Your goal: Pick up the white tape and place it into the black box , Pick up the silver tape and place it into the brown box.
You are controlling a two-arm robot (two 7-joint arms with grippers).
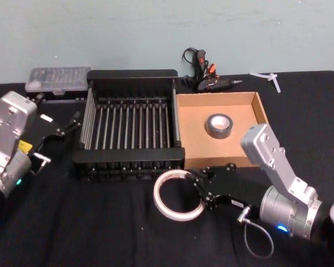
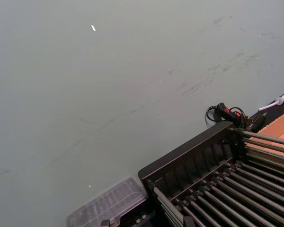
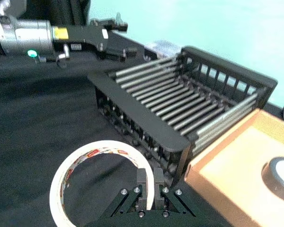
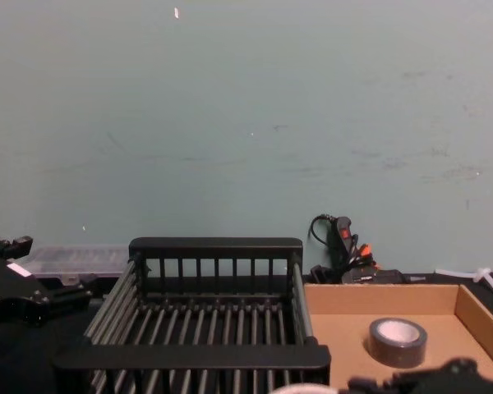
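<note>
White tape (image 3: 92, 165) rim pinched, seemingly, by the low, level right gripper (image 3: 150, 190) before the black box (image 3: 180, 101)

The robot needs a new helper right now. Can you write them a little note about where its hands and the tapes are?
Right gripper: shut on the wall of the white tape, a wide whitish roll with red print inside, in the air above the black cloth in front of the black box, a slatted black plastic crate.
Left gripper: parked to the left of the crate, holding nothing.
Done: the silver tape, a small dark grey roll, lies flat inside the brown box, a shallow cardboard tray.
Left: put the white roll into the crate, which holds no tape yet.
</note>
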